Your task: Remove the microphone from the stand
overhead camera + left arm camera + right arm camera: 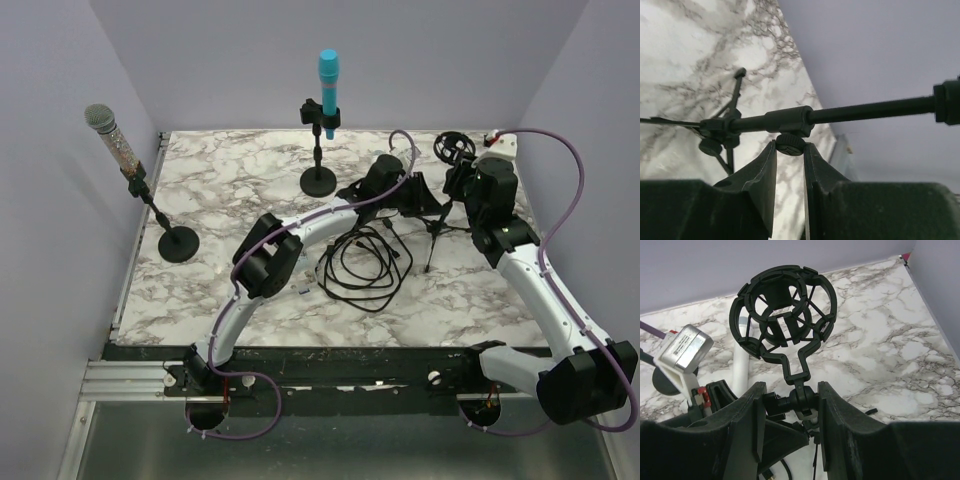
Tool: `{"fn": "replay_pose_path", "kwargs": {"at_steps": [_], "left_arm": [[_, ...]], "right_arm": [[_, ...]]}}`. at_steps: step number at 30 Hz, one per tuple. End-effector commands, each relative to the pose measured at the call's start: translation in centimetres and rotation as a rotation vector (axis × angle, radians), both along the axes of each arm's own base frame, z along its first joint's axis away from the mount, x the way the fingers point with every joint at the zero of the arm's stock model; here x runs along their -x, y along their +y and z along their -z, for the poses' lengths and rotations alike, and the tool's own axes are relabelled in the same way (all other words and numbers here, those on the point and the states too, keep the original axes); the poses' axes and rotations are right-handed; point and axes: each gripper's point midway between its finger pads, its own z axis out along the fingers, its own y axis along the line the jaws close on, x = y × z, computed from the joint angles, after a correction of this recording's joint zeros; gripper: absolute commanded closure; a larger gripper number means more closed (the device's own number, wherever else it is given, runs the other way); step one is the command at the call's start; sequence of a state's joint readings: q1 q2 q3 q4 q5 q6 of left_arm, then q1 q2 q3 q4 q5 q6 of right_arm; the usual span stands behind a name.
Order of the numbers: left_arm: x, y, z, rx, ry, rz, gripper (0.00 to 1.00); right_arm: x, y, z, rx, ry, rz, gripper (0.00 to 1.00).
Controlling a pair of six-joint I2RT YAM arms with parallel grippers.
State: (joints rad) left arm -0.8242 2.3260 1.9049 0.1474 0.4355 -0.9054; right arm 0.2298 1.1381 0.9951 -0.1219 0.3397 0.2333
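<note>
— Teal microphone (328, 80)?
— Upright in the clip of a round-based stand (319, 181), at the back middle of the marble table (220, 190), well apart from both grippers.

— Any other microphone?
— Silver-headed microphone (108, 128), far left, clipped on a tilted stand (180, 243) with a round base.

— Left gripper (790, 152)?
— Pinching the clamp knob (790, 143) under the tube of a black tripod stand (790, 120), one fingertip on each side of the knob.

— Right gripper (791, 388)?
— Closed in on the swivel joint (802, 401) below a black shock mount (786, 324), fingers tight against either side. Mount ring just above the fingertips in the wrist view.

— Between the arms?
— Loose coil of black cable (360, 265) on the marble, just beside the tripod's legs.
</note>
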Motion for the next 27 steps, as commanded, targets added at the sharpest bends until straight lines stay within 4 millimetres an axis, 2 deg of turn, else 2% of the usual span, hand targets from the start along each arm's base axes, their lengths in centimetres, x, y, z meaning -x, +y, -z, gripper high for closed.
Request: {"fn": "replay_pose_path", "kwargs": {"at_steps": [1, 3, 5, 8, 10, 16, 20, 22, 24, 27], "left_arm": [[0.9, 0.7, -1.2, 0.194, 0.525, 0.052, 1.00], [1.5, 0.5, -3.4, 0.351, 0.708, 0.081, 1.00], [2.1, 0.4, -4.1, 0.431, 0.896, 0.088, 1.00], [2.3, 0.5, -4.8, 0.486, 1.030, 0.074, 1.00], [2.3, 0.6, -4.8, 0.476, 1.077, 0.052, 1.00], [1.9, 1.6, -2.8, 0.483, 1.194, -0.059, 0.99], [1.5, 2.0, -3.3, 0.495, 1.118, -0.033, 0.38], [1.3, 2.3, -3.3, 0.471, 1.039, -0.031, 0.19], [1.3, 2.9, -3.1, 0.446, 0.957, -0.039, 0.03], [1.5, 3.9, -2.2, 0.397, 0.835, -0.052, 0.01]], "right_arm": [[0.0, 1.5, 2.0, -0.061, 0.043, -0.053, 0.99], [0.0, 1.4, 2.1, -0.059, 0.042, -0.046, 0.99], [0.1, 1.3, 2.2, -0.057, 0.041, -0.042, 0.99], [0.1, 1.3, 2.0, -0.057, 0.035, -0.039, 0.99], [0.2, 1.2, 2.1, -0.055, 0.037, -0.037, 0.99], [0.1, 1.2, 2.6, -0.051, 0.050, -0.039, 0.99], [0.3, 1.2, 2.5, -0.049, 0.048, -0.038, 0.99], [0.3, 1.2, 2.4, -0.048, 0.044, -0.040, 0.99], [0.4, 1.2, 2.4, -0.047, 0.045, -0.041, 0.99], [0.4, 1.2, 2.3, -0.047, 0.044, -0.041, 0.99]]}}
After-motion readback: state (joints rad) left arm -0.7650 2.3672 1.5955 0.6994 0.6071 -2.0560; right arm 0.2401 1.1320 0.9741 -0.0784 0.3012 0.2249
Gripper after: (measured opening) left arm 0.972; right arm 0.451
